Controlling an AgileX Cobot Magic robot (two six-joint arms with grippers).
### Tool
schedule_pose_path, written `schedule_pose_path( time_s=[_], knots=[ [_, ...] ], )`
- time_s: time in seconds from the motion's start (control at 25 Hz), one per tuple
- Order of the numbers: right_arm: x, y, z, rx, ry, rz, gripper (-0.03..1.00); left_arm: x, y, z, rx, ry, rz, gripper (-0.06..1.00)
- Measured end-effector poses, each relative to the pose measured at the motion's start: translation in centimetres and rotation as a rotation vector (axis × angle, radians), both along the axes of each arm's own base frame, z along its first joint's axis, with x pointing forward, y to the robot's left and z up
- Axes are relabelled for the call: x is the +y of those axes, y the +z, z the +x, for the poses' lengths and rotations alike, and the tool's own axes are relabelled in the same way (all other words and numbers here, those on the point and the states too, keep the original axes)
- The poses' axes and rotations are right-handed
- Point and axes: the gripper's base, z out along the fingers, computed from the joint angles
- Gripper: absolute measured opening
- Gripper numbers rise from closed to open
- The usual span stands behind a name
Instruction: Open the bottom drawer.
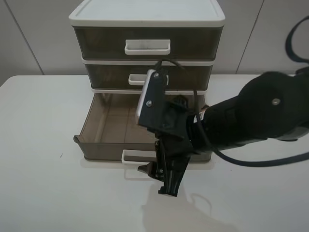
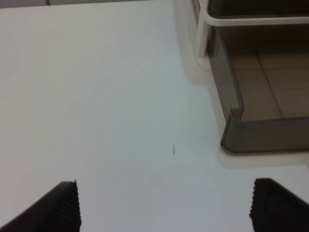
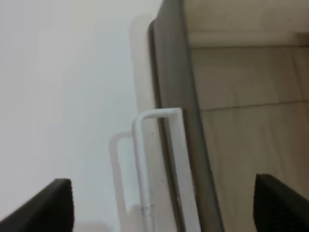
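Observation:
The bottom drawer is smoky-brown and translucent, and it stands pulled out of the white-framed drawer unit. It looks empty. Its white loop handle faces the table's front. My right gripper is open and hangs just in front of the handle's right part. In the right wrist view the handle and the drawer's front wall lie between the two spread fingers. My left gripper is open and empty over bare table, with the drawer's left front corner ahead of it.
The middle drawer and the taller top drawer are shut, each with a white handle. The unit stands at the back of a white table. The right arm reaches in from the right. A white wall is behind.

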Motion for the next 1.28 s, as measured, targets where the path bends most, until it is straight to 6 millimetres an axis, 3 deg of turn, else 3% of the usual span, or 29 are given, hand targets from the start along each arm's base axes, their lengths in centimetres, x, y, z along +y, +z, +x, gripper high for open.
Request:
schedule_pose_path(
  time_s=[0.28,0.52,0.68,0.8,1.0,1.28],
  knots=[
    [-5.7,5.0,1.4,0.27,-0.484,0.271,0.66,0.0,0.0,0.0,0.0,0.0,0.0,0.72],
    [-13.6,8.4,1.4,0.343,-0.914,0.403,0.66,0.0,0.0,0.0,0.0,0.0,0.0,0.72],
    [-18.2,10.5,-0.9,0.269,-1.116,0.422,0.66,0.0,0.0,0.0,0.0,0.0,0.0,0.72],
    [-20.3,12.1,-3.6,0.151,-1.195,0.429,0.66,0.0,0.0,0.0,0.0,0.0,0.0,0.72],
    [-21.2,14.4,-9.4,-0.08,-1.199,0.457,0.66,0.0,0.0,0.0,0.0,0.0,0.0,0.72],
    [-21.0,14.2,-15.2,-0.151,-1.19,0.476,0.66,0.0,0.0,0.0,0.0,0.0,0.0,0.72]
  ],
)
